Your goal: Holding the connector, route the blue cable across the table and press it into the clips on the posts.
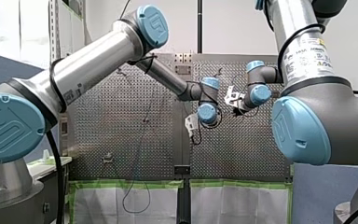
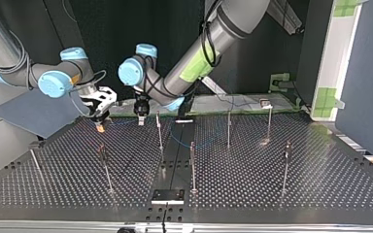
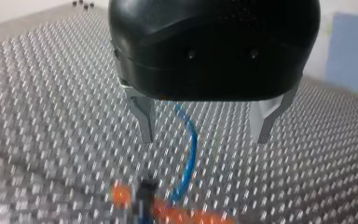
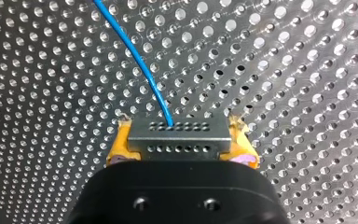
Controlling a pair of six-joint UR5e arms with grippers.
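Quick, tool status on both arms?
Left tool: open, holding nothing.
Right tool: closed on the connector.

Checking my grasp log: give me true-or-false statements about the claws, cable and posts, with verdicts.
1. My right claw is shut on the connector. True.
2. My left claw is shut on the blue cable. False: it is open, and the cable shows between its fingers, ungripped.
3. The blue cable runs out of the connector. True.
4. The posts lie flat on the table. False: they stand upright.
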